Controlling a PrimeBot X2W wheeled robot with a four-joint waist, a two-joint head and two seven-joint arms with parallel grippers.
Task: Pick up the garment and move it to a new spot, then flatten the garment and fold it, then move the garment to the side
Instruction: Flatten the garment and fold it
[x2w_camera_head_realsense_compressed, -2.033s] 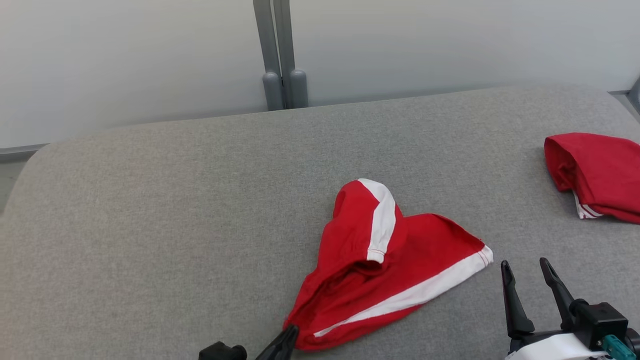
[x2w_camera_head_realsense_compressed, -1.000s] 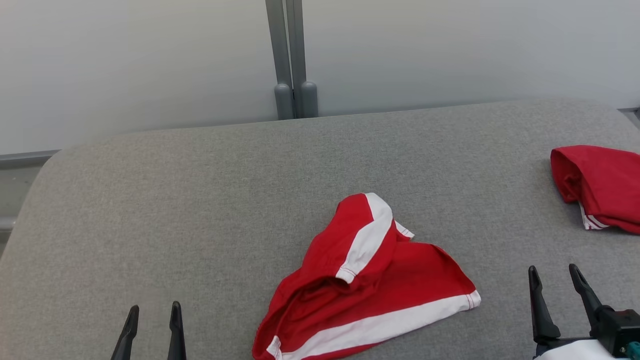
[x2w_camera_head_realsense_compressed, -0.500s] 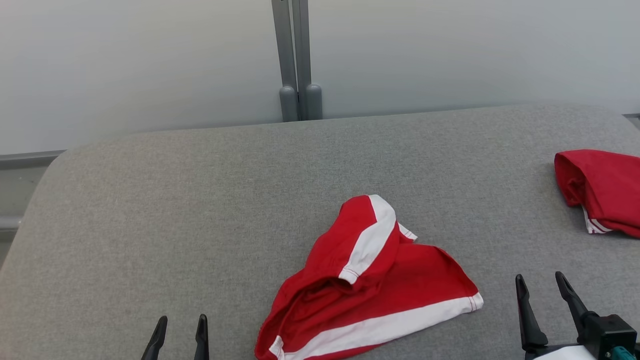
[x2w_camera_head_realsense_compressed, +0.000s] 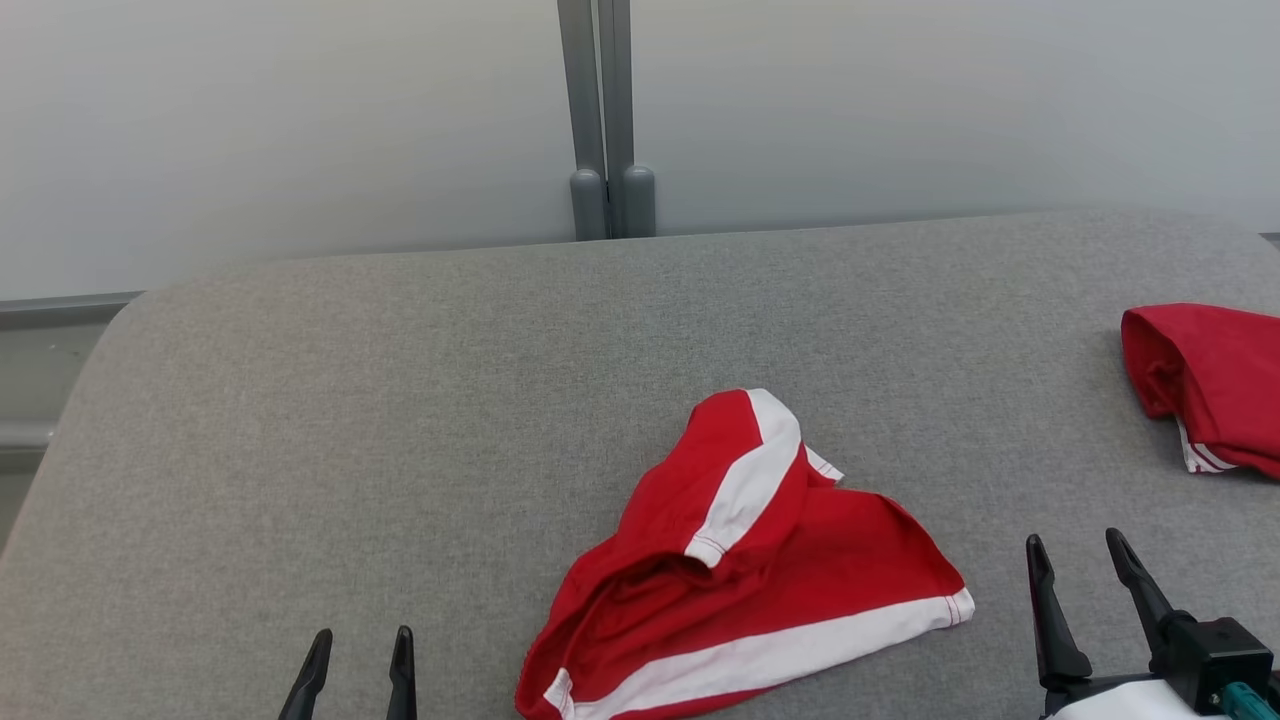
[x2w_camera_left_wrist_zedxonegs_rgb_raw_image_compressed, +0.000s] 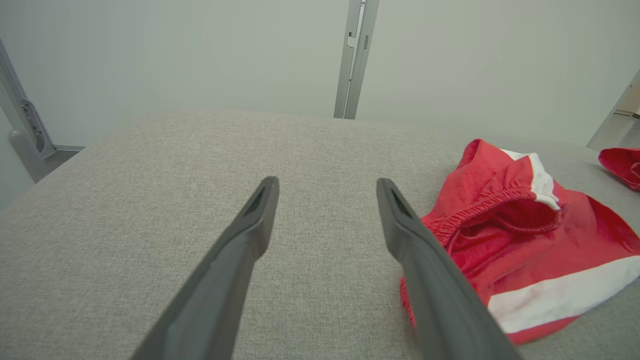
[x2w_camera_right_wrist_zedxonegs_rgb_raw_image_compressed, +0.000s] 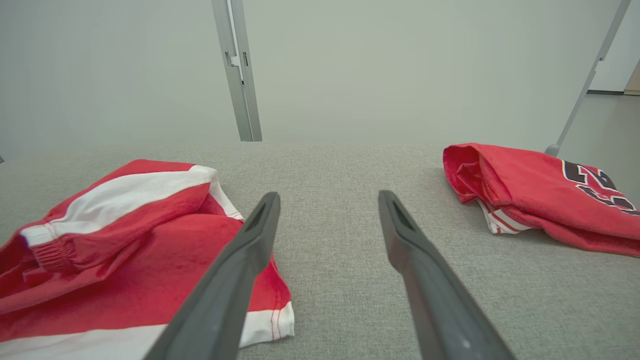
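The garment (x2w_camera_head_realsense_compressed: 745, 570) is a pair of red shorts with white side stripes, lying crumpled on the grey padded table (x2w_camera_head_realsense_compressed: 400, 400) near its front middle. Its elastic waistband gapes open in the left wrist view (x2w_camera_left_wrist_zedxonegs_rgb_raw_image_compressed: 510, 235), and a white-striped leg hem shows in the right wrist view (x2w_camera_right_wrist_zedxonegs_rgb_raw_image_compressed: 125, 250). My left gripper (x2w_camera_head_realsense_compressed: 360, 640) hovers open to the left of the shorts, apart from them, nothing between its fingers. To the right of the shorts my right gripper (x2w_camera_head_realsense_compressed: 1075, 545) is open and empty as well.
A second red garment (x2w_camera_head_realsense_compressed: 1215, 385) with dark lettering (x2w_camera_right_wrist_zedxonegs_rgb_raw_image_compressed: 545, 192) lies folded at the table's right edge. A grey post (x2w_camera_head_realsense_compressed: 608, 120) stands behind the table against the pale wall. The table's left half is bare fabric.
Two seconds ago my left gripper was at the shorts' lower edge; it has since let go and drawn off to the left. The shorts have slumped flatter. The head camera has shifted slightly.
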